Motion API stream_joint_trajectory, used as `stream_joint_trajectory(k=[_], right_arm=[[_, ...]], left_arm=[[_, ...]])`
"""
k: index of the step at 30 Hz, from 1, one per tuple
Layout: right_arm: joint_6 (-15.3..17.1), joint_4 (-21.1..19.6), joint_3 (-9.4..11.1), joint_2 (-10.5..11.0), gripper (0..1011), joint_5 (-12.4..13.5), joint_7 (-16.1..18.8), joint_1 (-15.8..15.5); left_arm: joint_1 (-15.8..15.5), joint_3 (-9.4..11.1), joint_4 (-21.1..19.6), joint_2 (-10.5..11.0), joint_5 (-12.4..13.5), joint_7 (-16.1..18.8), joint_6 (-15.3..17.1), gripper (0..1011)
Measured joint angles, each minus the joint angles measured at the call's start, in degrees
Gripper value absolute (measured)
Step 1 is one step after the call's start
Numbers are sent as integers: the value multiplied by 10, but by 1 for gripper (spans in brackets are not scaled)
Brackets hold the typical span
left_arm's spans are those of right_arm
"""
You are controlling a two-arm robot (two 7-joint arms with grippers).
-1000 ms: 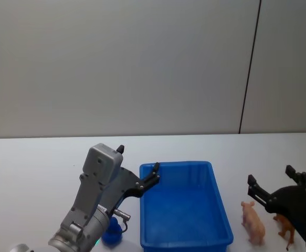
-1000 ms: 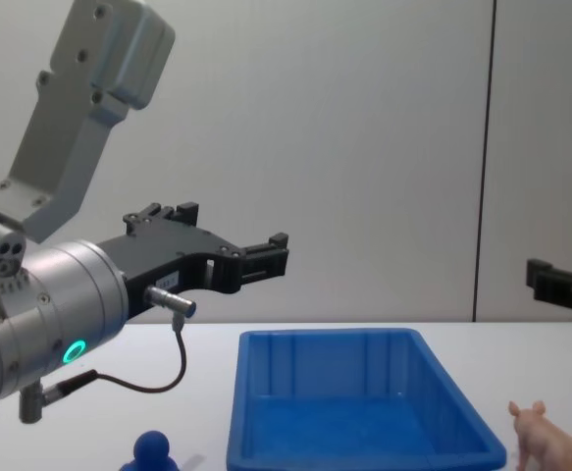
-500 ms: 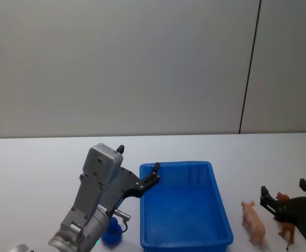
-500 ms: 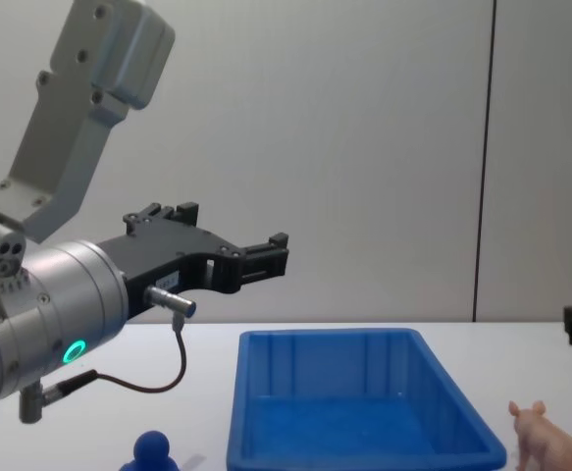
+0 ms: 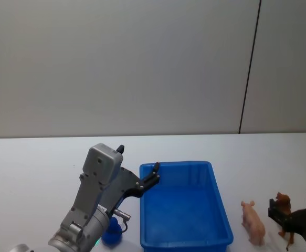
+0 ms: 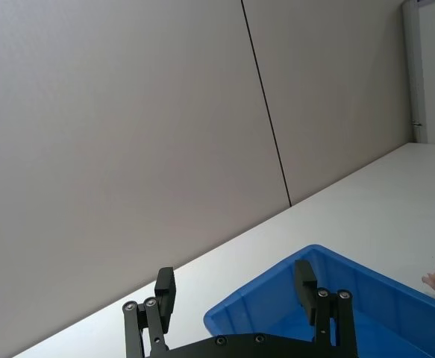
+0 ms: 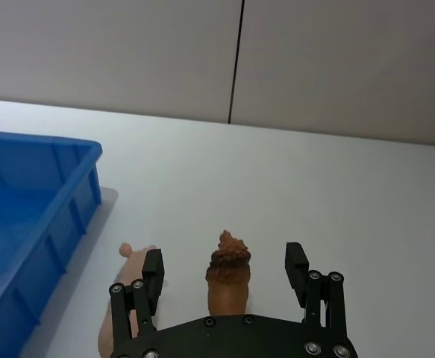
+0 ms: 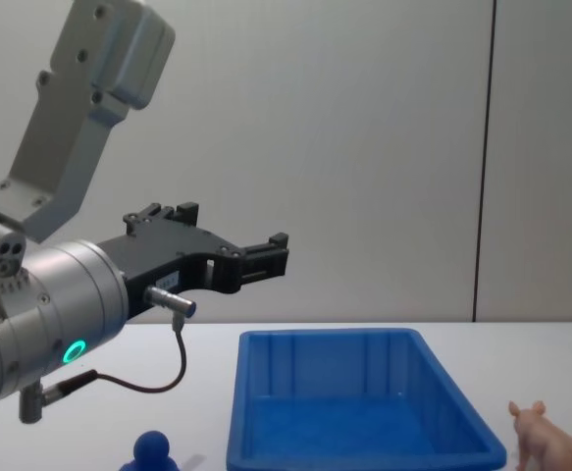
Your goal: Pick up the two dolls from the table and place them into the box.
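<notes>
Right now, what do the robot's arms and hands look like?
The left arm is silver-grey metal: a boxy upper link and a round casing with a glowing green ring and a thin black cable looping from a silver plug. The left hand and right hand are black, each with two flat fingers on bars with silver screws.

The left arm (image 8: 60, 294) is held raised and reached forward, with its grey wrist housing (image 5: 101, 164) tilted upward. The left gripper (image 5: 139, 157) is held in the air, pointed forward, and its black fingers (image 6: 164, 282) are spread wide apart. The right gripper (image 7: 224, 257) is set low at the far right, pointed forward, and its fingers (image 7: 295, 257) are likewise spread apart.
</notes>
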Motion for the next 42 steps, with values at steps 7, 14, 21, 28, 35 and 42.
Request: stream_joint_trajectory(k=[7, 14, 21, 28, 35, 42], right_arm=[[5, 25, 3, -3, 1001, -1, 0, 7], [11, 51, 6, -8, 1001, 2, 4, 15], [15, 73, 9, -12, 879, 10, 13, 21], [17, 87, 10, -15, 704, 16, 24, 25], [15, 94, 11, -18, 434, 22, 33, 27], [3, 87, 12, -20, 322, 25, 36, 27]], left_arm=[[0, 0, 0, 0, 0, 0, 0, 1001], [0, 0, 0, 0, 0, 0, 0, 1001], [0, 0, 0, 0, 0, 0, 0, 1001], [0, 0, 0, 0, 0, 0, 0, 1001], [0, 0, 0, 0, 0, 0, 0, 1001], [0, 0, 0, 0, 0, 0, 0, 1001]])
